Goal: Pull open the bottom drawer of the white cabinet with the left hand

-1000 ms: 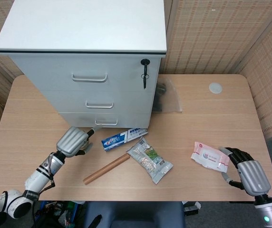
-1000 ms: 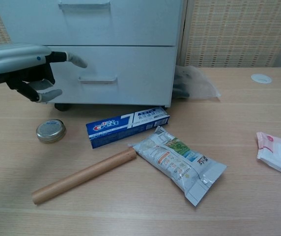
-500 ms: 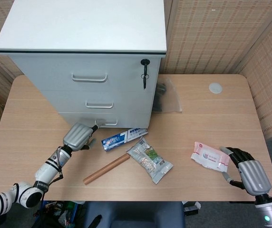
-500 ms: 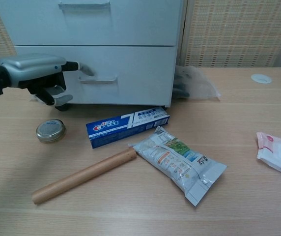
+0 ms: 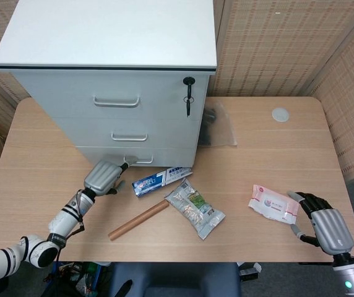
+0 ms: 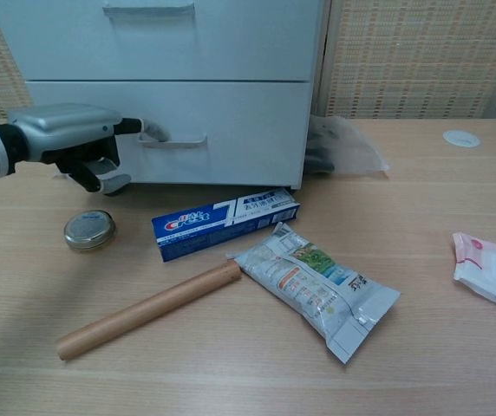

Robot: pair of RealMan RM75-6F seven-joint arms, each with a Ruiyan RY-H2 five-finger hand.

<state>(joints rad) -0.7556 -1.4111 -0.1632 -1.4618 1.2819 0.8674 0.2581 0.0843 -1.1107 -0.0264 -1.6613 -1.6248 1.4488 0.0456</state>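
The white cabinet (image 5: 112, 37) stands at the back left of the table, and its bottom drawer (image 6: 231, 130) is closed. My left hand (image 6: 70, 143) is level with that drawer's metal handle (image 6: 177, 139). One outstretched fingertip (image 6: 146, 128) touches the handle's left end while the other fingers curl underneath. The head view shows the same left hand (image 5: 103, 177) just left of the handle (image 5: 138, 159). My right hand (image 5: 324, 224) lies at the table's front right edge and holds nothing.
In front of the cabinet lie a blue toothpaste box (image 6: 225, 224), a round tin (image 6: 89, 230), a cardboard roll (image 6: 148, 309) and a snack packet (image 6: 317, 289). A pink wipes pack (image 6: 491, 270) lies right, near my right hand. A clear bag (image 6: 343, 147) sits beside the cabinet.
My left hand has moved right and forward toward the cabinet, bringing its outstretched fingertip to the bottom handle's left end. The drawer has not moved, nor has the right hand.
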